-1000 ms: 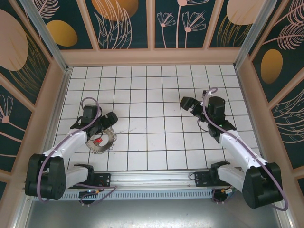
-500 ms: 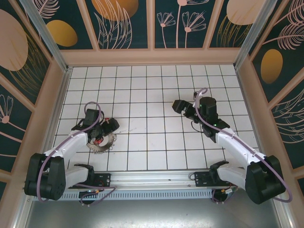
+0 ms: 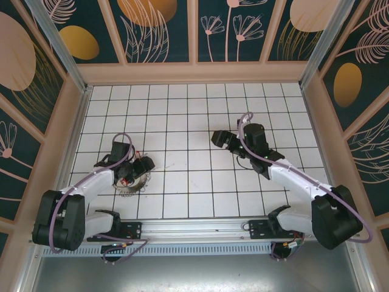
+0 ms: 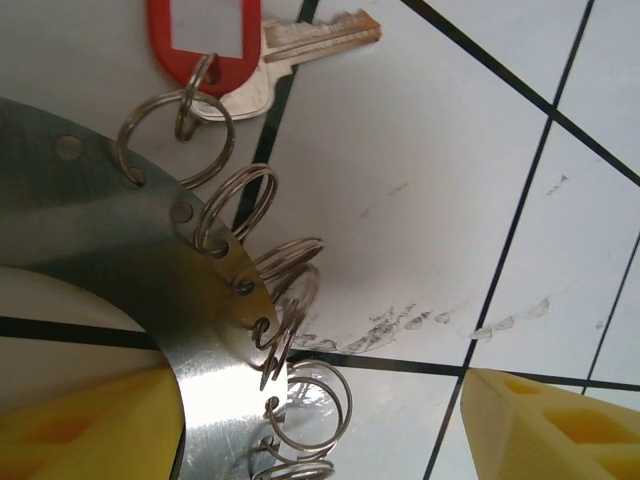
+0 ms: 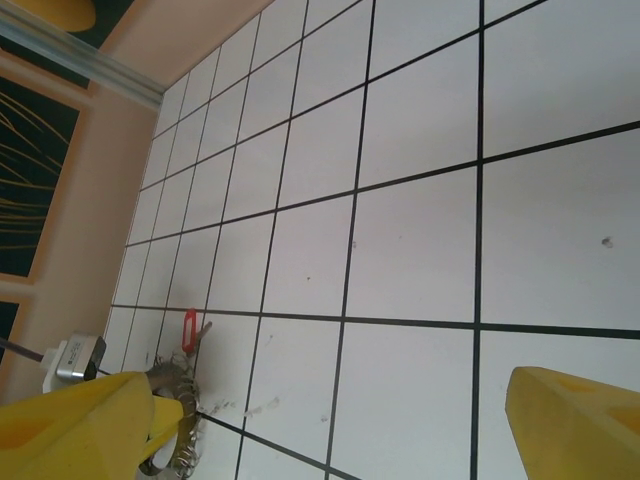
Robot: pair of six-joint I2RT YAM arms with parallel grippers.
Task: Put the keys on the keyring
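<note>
The left gripper [image 4: 315,400] is released. Its yellow fingers [image 4: 70,430] are spread wide and straddle the keyring's band. One finger sits inside the central hole, close against the inner edge (whether it touches the metal I cannot tell). The other is outside the rim, clear of it.

The keyring [image 4: 110,240] lies flat on the tiles [image 4: 430,150], a grey metal band with small holes along its rim. Split rings [image 4: 235,205] hang from those holes side by side, and most of them are bare. The farthest one carries a smaller ring with a red tag [image 4: 205,40]. One key [image 4: 310,40] lies against the tag with its head tucked under it and its blade crossing a tile line. Dark scuffs [image 4: 400,322] mark the tile between the fingers.

From above, this gripper is low over the keyring's right edge, at the left of the floor.

The right gripper [image 5: 330,400] is also spread wide with nothing between its fingers. It hangs over bare tiles near the middle of the floor, well apart from the keyring. Its camera catches the tag and the rim far off, beside one finger.
</note>
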